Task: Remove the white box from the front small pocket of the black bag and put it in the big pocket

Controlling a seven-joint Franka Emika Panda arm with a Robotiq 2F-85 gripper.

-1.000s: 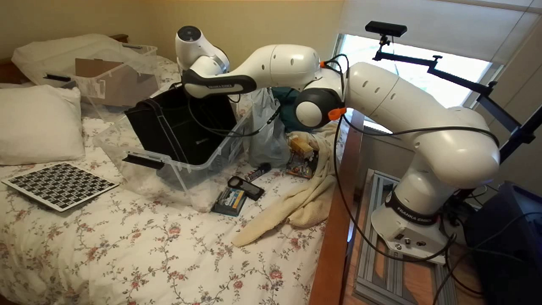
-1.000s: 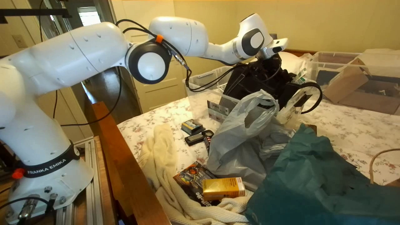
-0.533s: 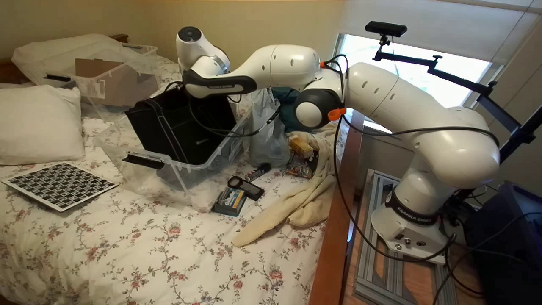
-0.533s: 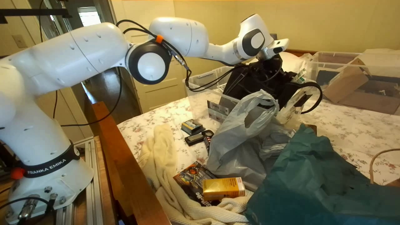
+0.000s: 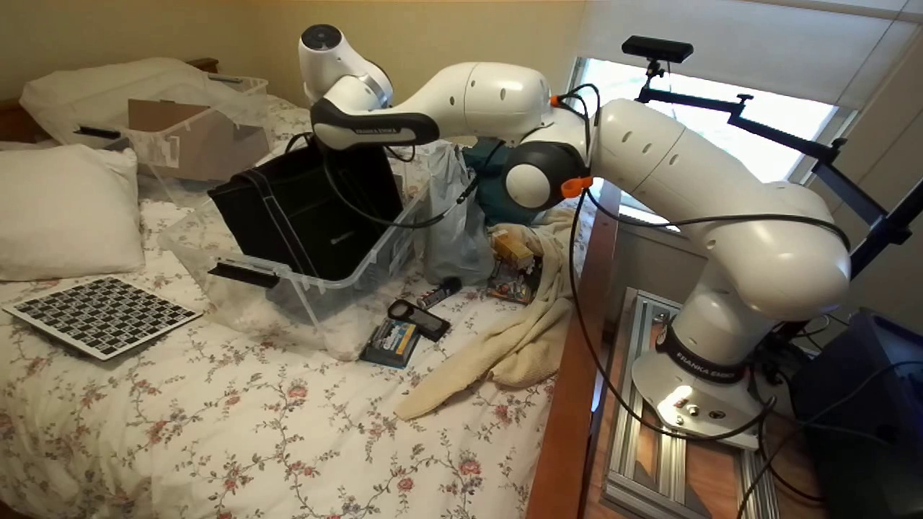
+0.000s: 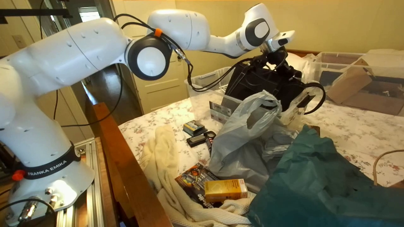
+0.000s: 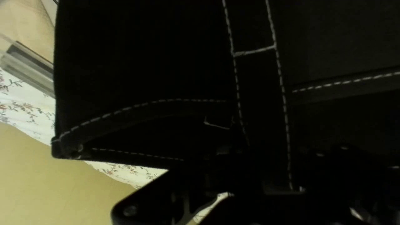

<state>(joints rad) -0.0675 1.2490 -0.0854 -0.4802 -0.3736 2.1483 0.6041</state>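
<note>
Bag (image 5: 310, 216) leaning inside bin (image 5: 339, 285), left of center of the frame in an exterior view. End effector (image 6: 292, 74) at bag's top, upper right of frame in an exterior view; black on black, can't tell if apart, together or clamped on anything. White box: can't tell where. Wrist view: bag fills most of frame, white stitching. Plastic bag (image 6: 243, 154) just beside bin, gold box (image 6: 225, 190) lower center of frame.

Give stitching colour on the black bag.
The stitching on the black bag is white, in dashed lines; wrist view shows it best.
</note>
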